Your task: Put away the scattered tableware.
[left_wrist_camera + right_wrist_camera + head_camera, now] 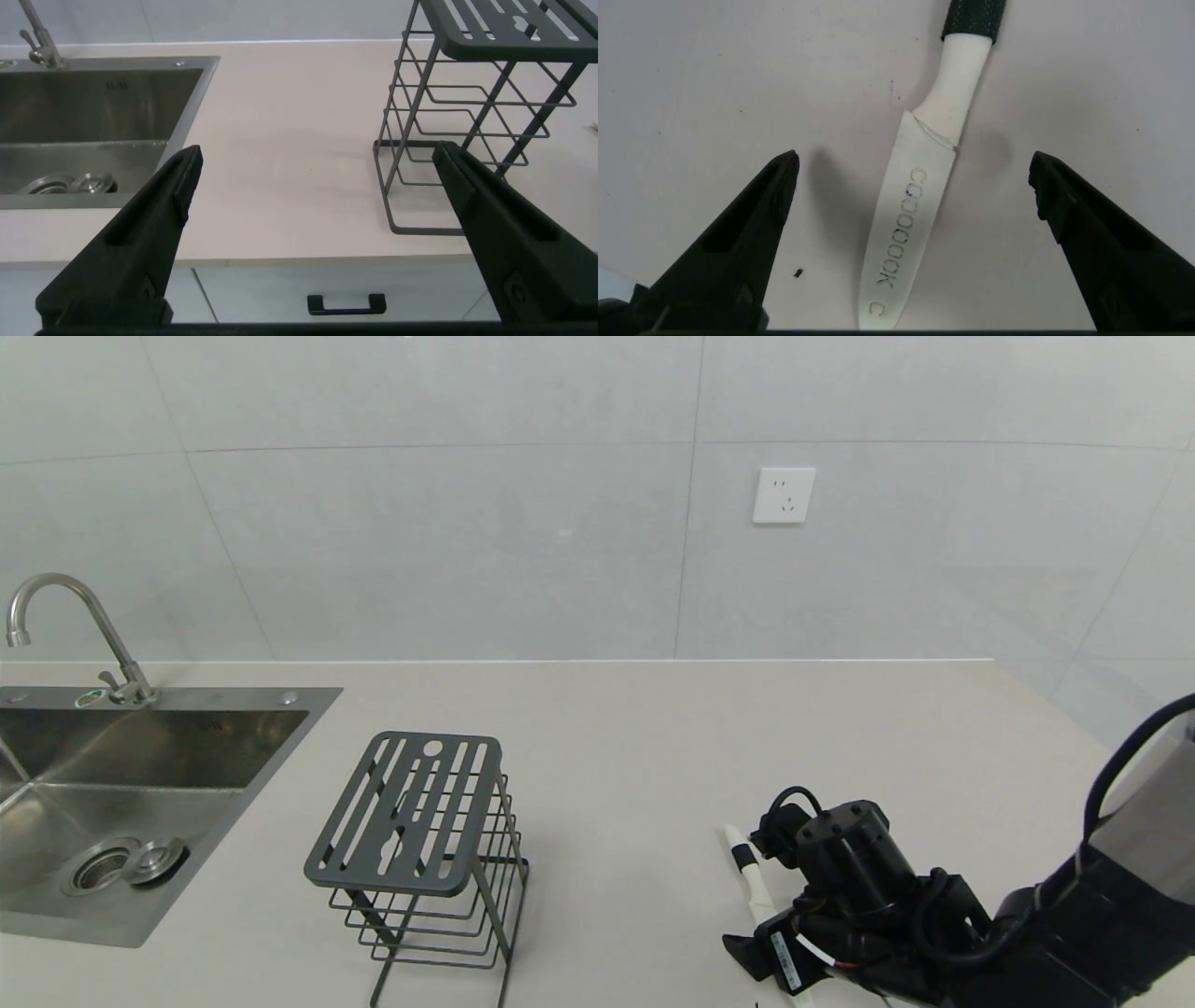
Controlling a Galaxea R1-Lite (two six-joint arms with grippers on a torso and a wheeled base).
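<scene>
A knife [754, 882] and part of another white item are in sight. The knife lies flat on the worktop [653, 737], on the robot's right, well apart from the rack [406, 803].

Right hand [912, 166]: directly above the knife, fingers spread wide, one on each side of it, neither touching. Nothing held.

Key relation: the knife's long axis runs away from the robot, slightly slanted, and crosses the line between the two fingers almost squarely. Closing would likely pinch it across its width, near where blade meets handle. The handle end points away from the robot; the blade lies on the near side.

Left hand [318, 154]: also spread and holding nothing, out in front of the worktop's edge, facing the stretch between sink [140, 747] and rack. The right arm is by far the nearer to the knife.

Materials:
- Knife: mostly white and matte. The flat blade carries a row of small marks. The rounded handle has a black textured band toward its far end. It lies low on the surface, so a pinch has to come right down to the worktop.
- Rack: dark metal, with a slotted flat top plate over thin wire tiers on slim legs. The slots look meant for blades.
- Worktop: pale, smooth, faintly speckled.
- Sink: brushed steel, with a curved faucet [65, 588].
</scene>
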